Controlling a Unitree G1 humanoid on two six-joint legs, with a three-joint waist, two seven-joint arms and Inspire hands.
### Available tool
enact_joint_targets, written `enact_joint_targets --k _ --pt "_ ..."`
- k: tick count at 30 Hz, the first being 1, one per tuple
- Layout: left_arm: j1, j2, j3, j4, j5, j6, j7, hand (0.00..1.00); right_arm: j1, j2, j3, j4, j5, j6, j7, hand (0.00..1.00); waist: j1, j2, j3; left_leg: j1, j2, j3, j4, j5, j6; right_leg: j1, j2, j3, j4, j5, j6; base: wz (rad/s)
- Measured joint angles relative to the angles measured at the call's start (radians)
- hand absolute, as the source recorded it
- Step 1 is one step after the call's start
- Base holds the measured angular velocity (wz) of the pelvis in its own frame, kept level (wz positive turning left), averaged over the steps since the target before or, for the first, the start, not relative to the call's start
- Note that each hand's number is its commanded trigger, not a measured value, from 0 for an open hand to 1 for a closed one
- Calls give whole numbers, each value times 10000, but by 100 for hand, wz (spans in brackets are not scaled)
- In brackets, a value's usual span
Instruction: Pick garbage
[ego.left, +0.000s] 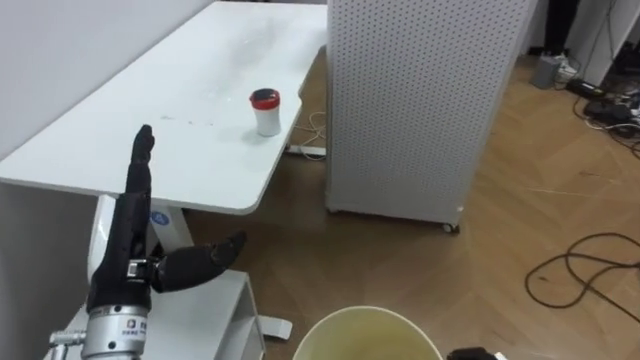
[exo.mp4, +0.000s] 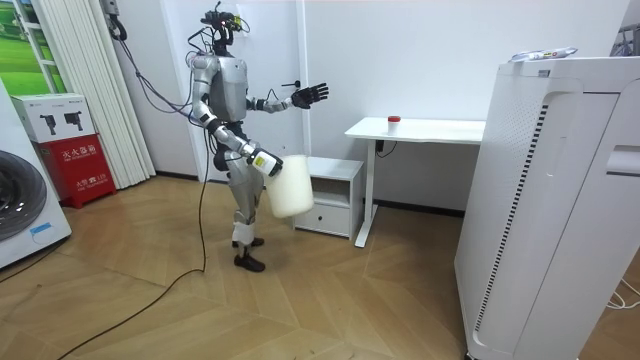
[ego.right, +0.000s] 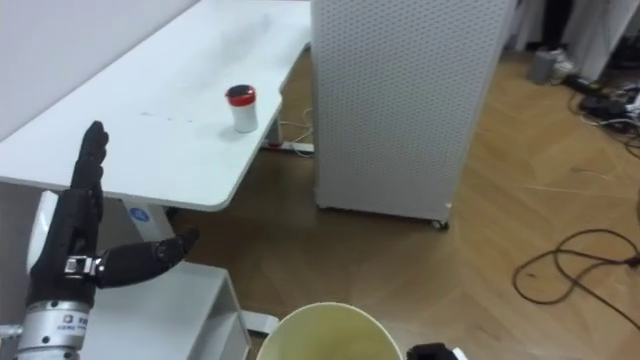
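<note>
The garbage here seems to be the small white cup (ego.left: 265, 111) with a red lid. It stands upright on the white surface (ego.left: 180, 150), near the edge on the side of the tall perforated cabinet (ego.left: 420, 100).

The left hand (ego.left: 125, 250) is raised in front of the robot, with its fingers straight and pointing up and the thumb spread to the side. It holds nothing. I think it is held open like this to be ready for a grasp round the cup.

The cup lies well beyond this hand, further along the surface and to the robot's right of it, so the two are apart and not touching.

In the room view the robot stands on the wooden floor, short of the near end of the surface, and faces it. The right hand (exo.mp4: 265, 163) is low at the robot's side and carries a pale bin (exo.mp4: 290, 185). Its open mouth is just below the head camera, probably so that the cup can be dropped in once it is picked. How the fingers of this hand sit on the bin I cannot tell.

In my judgement the robot must first come closer, because the cup looks out of reach from here.
</note>
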Motion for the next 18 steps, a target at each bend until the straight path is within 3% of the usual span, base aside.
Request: enact_joint_targets --k 5,7,9,10,11,12,13,15,17,18 --pt "1 3 0 0 -281 1 226 0 12 53 -21 6 -306 14 288 100 7 -48 12 -147 132 144 416 -63 -118 -169 127 37 100 -31 -103 -13" --pt "86 0 -2 6 -337 11 278 0 23 72 201 3 -309 16 392 100 263 -113 18 -463 377 92 1823 -146 -251 -16 136 -91 234 -175 -266 -46" --pt "158 -8 -38 21 -331 10 284 0 24 62 305 4 -317 13 472 100 264 -23 43 -806 687 -136 3270 -128 -277 337 186 -132 186 -272 -394 -31" --pt "158 -20 -79 22 -318 6 286 0 29 59 344 4 -323 14 493 100 229 32 58 -1097 826 -364 4170 -7 -453 525 309 -68 225 -386 -466 -15" --pt "160 -26 -112 24 -316 6 288 0 27 60 344 3 -322 14 499 100 203 45 70 -1286 874 -487 4619 108 -500 607 367 -5 246 -449 -497 -17" --pt "187 -32 -142 79 -319 -3 292 0 11 62 342 3 -328 14 493 100 255 21 96 -1645 883 -769 5266 439 -513 712 433 217 327 -565 -568 -14" --pt "232 -55 -141 194 -316 -1 292 0 19 61 299 2 -329 23 479 100 216 2 88 -2013 728 -1061 5285 311 -433 741 472 378 344 -688 -654 -8" --pt "241 -95 -158 239 -321 -1 299 0 15 102 118 13 -295 147 374 100 286 2 99 -2781 450 -1229 4949 109 -240 723 474 599 374 -767 -680 -23" --pt "285 -115 -170 234 -316 -4 389 0 36 109 124 21 -312 224 263 100 498 -20 111 -3603 91 -1547 3978 248 -371 752 457 734 340 -829 -702 -44" --pt "342 -121 -171 241 -324 -6 409 0 90 98 161 20 -270 228 259 100 609 -21 102 -3944 -54 -1691 2697 655 -444 790 454 770 363 -927 -700 -33"
